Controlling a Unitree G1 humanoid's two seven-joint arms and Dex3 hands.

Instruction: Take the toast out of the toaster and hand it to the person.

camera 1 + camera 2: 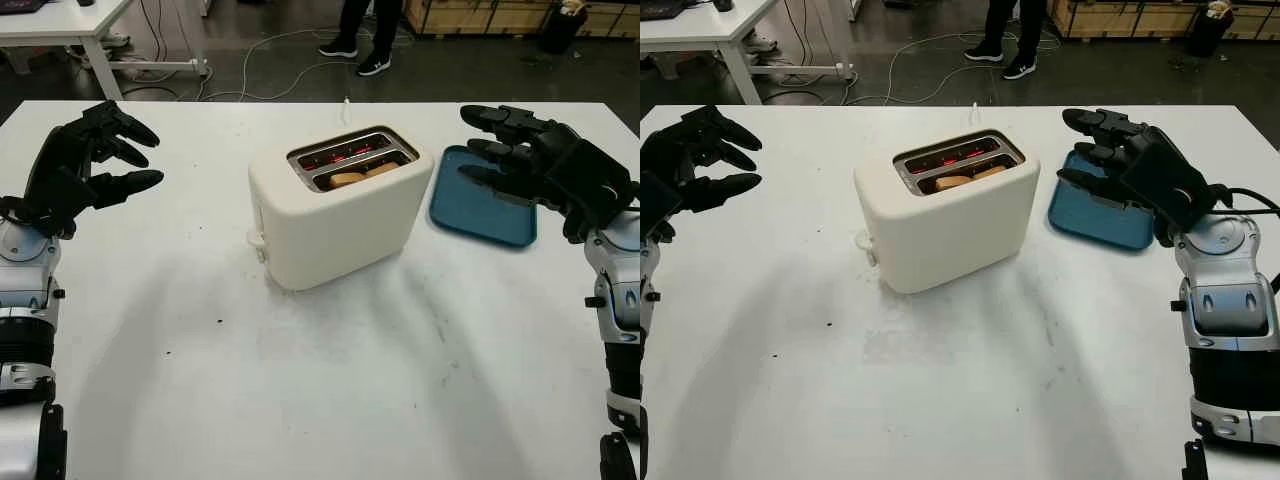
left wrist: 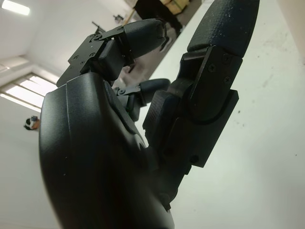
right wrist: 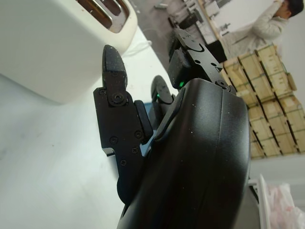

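Toast (image 1: 350,178) sitting in the near slot of the toaster (image 1: 335,215), nothing lifted yet.
Left hand (image 1: 85,160) and right hand (image 1: 535,165) are hovering open on either side, holding nothing; grasp, lift and handover are all remaining. Head views are showing a blue tray (image 1: 480,205) and a person's legs (image 1: 365,35) beyond the table (image 1: 300,400); the right wrist view is catching what is probably another person (image 3: 279,19) by stacked crates.

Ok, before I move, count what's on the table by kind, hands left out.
Toaster: 1, cream, mid-table
Toast: 1, in the toaster's nearer slot
Tray: 1, blue, beside the toaster on the right hand's side
Total: 3
The left hand and right hand are both open, above the table on either side.
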